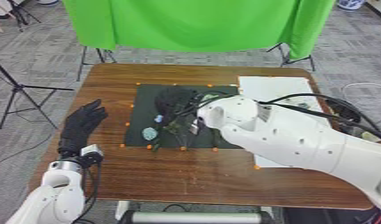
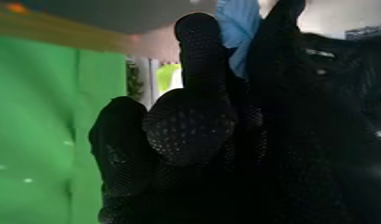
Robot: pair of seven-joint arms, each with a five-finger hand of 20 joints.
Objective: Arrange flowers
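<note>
Brown table, dark mat centred. Right hand above mat, pinching light-blue piece; pale-blue flower near left on mat. Left hand relaxed, far left. Likely positioning bloom; next: settle stem, release gently.

1 mat on table, sheet right, cloth behind.
</note>
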